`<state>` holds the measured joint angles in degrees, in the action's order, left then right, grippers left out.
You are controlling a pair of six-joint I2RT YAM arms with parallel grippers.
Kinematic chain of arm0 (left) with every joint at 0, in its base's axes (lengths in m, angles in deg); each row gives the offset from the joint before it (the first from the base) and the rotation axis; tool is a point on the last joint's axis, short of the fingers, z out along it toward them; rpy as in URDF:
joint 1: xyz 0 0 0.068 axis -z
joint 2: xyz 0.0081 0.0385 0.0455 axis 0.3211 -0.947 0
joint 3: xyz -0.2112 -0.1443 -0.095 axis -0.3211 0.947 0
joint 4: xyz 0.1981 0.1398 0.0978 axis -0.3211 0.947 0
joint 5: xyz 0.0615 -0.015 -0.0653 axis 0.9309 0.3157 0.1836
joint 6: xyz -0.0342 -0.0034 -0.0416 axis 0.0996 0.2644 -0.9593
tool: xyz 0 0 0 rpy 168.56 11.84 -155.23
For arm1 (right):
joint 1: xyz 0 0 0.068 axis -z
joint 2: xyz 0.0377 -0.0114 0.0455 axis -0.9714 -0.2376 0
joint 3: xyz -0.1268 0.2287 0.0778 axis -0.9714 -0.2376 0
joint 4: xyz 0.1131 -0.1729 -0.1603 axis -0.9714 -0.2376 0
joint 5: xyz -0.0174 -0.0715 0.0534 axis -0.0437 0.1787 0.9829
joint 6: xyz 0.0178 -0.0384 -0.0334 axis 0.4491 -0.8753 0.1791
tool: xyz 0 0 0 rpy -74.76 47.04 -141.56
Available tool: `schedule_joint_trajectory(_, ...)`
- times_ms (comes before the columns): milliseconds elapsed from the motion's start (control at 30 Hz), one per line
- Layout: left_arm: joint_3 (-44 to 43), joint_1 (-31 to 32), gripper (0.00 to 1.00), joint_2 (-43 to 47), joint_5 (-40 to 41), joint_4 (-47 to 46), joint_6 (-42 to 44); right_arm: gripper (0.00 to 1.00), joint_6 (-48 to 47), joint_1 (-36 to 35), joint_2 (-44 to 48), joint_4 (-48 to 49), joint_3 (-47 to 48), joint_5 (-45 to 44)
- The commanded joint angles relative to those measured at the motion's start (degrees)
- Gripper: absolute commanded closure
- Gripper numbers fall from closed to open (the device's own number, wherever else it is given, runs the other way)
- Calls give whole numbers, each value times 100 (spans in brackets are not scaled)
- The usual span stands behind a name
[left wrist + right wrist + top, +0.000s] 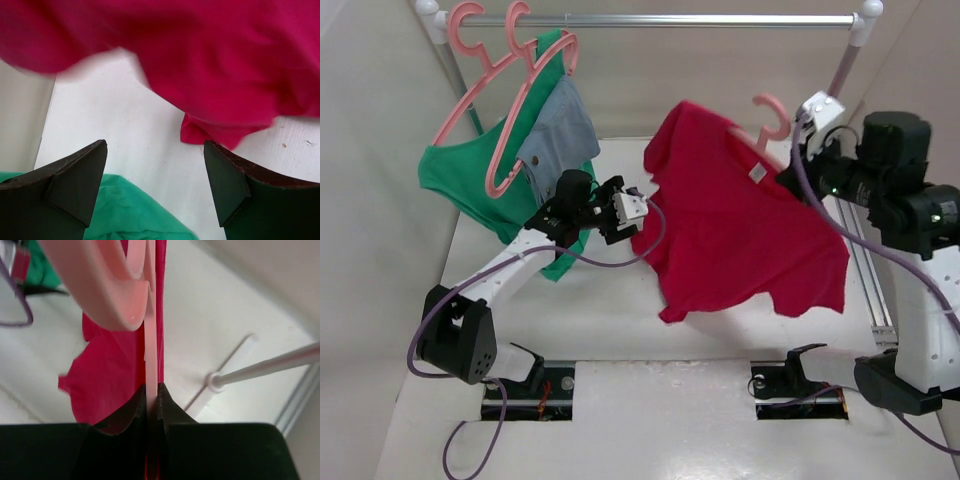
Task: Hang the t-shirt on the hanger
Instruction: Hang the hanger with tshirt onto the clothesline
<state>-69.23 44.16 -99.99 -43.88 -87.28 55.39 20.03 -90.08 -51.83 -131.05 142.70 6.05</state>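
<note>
Hanging mid-air, the t-shirt (740, 215) sits just ahead of the left gripper (155, 170), not touching it, and its cloth runs away toward the right arm. The hanger (772, 118) pokes its hook out above the neck. The right gripper (151, 395) is clamped on its pink bar. Left jaws stand apart with nothing between — nearer arm for the loose side, I'd say.

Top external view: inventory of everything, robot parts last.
t-shirt: 1, crimson red, hanging from held hanger, centre-right
hanger: 1, salmon pink, hook above t-shirt's neck
hangers on rail: 2, pink, upper left
green garment: 1, green, on left hangers
denim piece: 1, grey-blue, beside green garment
clothes rail: 1, silver, across top
table: 1, white
left hand: 1, black, open, by t-shirt's edge
right hand: 1, black, shut on hanger
</note>
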Motion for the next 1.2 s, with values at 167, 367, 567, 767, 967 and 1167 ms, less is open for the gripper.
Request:
schedule_joint_trajectory(167,-73,41,25,304,-222,13,-83,100,513,485,-977,-334,2879,-1265)
schedule_joint_trajectory(367,102,41,25,497,-169,13,-83,100,690,539,-1251,685,3382,-1537)
schedule_joint_trajectory(567,269,41,25,621,-117,13,-83,100,759,600,-1505,1591,3233,-1845)
schedule_joint_trajectory(767,375,41,25,735,-64,-101,-83,100,936,714,-1611,2153,2681,-1977)
schedule_joint_trajectory(967,542,41,25,840,-11,-102,-83,100,1119,776,-1664,2443,1845,-1855)
schedule_joint_trajectory(1167,542,41,25,840,-11,-102,-135,100,1173,829,-1558,2883,1027,-1749)
